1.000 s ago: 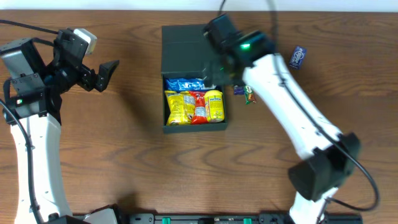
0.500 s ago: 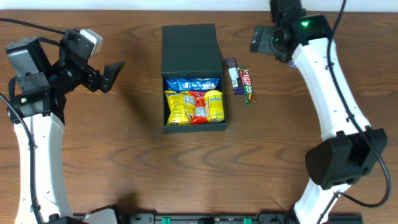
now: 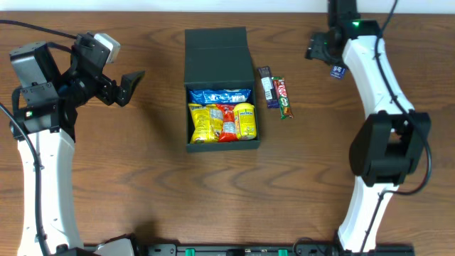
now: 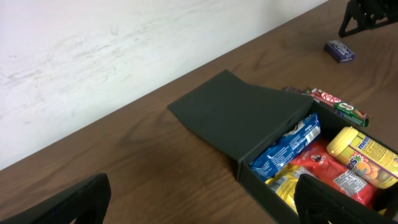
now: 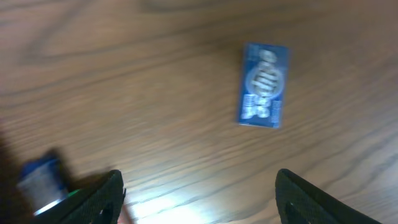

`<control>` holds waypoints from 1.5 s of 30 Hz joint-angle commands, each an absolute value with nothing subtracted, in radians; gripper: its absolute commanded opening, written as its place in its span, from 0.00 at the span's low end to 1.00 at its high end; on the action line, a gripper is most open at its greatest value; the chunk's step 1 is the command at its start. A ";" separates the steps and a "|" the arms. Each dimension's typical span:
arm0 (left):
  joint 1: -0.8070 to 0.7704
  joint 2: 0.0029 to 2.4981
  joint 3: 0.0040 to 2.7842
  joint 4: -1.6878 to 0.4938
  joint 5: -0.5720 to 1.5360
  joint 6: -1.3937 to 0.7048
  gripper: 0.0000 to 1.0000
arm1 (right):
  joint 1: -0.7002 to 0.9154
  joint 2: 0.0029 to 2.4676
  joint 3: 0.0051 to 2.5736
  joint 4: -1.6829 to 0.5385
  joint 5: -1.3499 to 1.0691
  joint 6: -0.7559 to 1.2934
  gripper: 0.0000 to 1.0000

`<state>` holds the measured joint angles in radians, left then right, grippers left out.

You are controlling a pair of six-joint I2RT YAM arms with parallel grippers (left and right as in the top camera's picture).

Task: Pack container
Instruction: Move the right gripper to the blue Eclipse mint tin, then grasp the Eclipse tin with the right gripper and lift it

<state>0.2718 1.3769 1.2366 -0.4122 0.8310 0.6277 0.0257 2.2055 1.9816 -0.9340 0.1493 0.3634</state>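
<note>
- Dark teal-black matte cardboard box (image 3: pixel 222 146) on the middle of the brown wooden surface (image 3: pixel 142 178), lid open, holds yellow, red and blue snack packets (image 3: pixel 222 117).
- Left fingers (image 4: pixel 62 202) spread wide, empty, left of it.
- Right fingers (image 5: pixel 102 198) spread, empty, near small blue rectangular packet (image 5: pixel 263 85), far right.

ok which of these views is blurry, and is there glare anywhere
right wrist: motion-blurred, the blue packet smeared, with a pale glare patch on the table near the bottom edge; overhead: sharp and evenly lit, the container crisp; left wrist: sharp, no glare
</note>
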 commanded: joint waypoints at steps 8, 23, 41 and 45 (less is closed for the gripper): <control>0.268 1.386 1.243 -0.392 0.823 0.593 0.95 | -0.049 2.426 2.314 -1.000 0.108 0.415 0.79; 0.268 1.386 1.243 -0.384 0.789 0.575 0.95 | -0.100 2.521 2.360 -1.041 0.093 0.482 0.79; 0.268 1.386 1.243 -0.385 0.782 0.575 0.95 | -0.109 2.580 2.360 -1.083 0.090 0.486 0.78; 0.268 1.386 1.243 -0.385 0.782 0.575 0.95 | -0.115 2.588 2.360 -1.085 0.089 0.486 0.77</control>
